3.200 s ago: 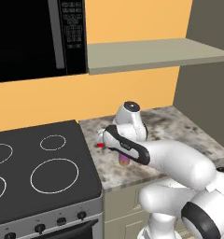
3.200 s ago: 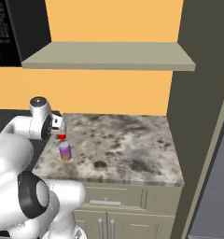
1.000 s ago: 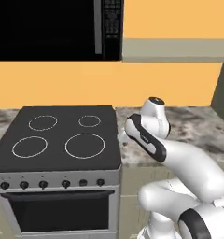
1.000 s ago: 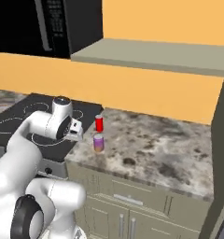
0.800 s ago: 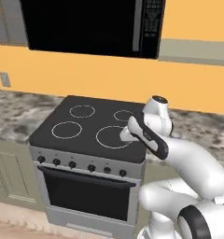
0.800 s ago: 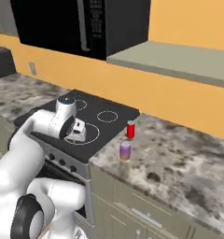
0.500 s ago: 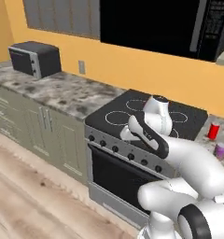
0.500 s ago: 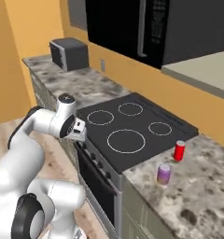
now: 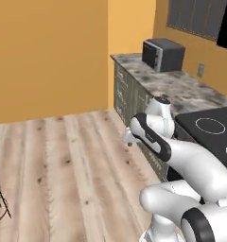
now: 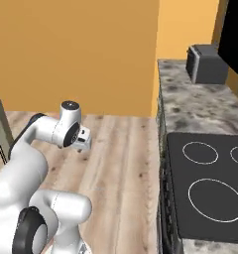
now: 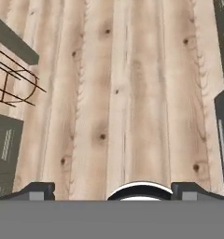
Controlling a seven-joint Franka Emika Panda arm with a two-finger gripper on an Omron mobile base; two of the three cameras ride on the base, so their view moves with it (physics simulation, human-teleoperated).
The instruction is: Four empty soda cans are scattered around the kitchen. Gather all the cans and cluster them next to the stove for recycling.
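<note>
**Empty-handed over the floor, no can ahead of the gripper**

No soda can shows anywhere in these pictures, so which way the next one lies from the hand cannot be told, nor how its long axis runs. The stove [image 10: 210, 188] sits at the right of both base views, its black glass top marked with white burner rings and bare as far as the frames reach. It lies to the arm's right and somewhat behind the way the hand faces.

The gripper [image 11: 112, 190] is released, its two dark fingertips [image 11: 37, 190] standing wide apart with nothing between them. In the hand view it looks down on plain wood floor [image 11: 128, 93] planks. In the left base view the gripper [image 9: 129, 138] hangs out over the floor beside the cabinets [image 9: 127, 97], well clear of the stone counter [image 9: 181, 87]. With a single arm there is no choice of the nearer hand.

My guess is that the base is between pickups, and the next move calls for finding a can before any reach begins.

A small dark toaster oven [image 9: 162, 54] stands on the far counter near the wall. A thin wire frame [image 11: 13, 84], perhaps a stool or rack, shows at the left of the hand view. No brand, label or writing can be read on anything.
</note>
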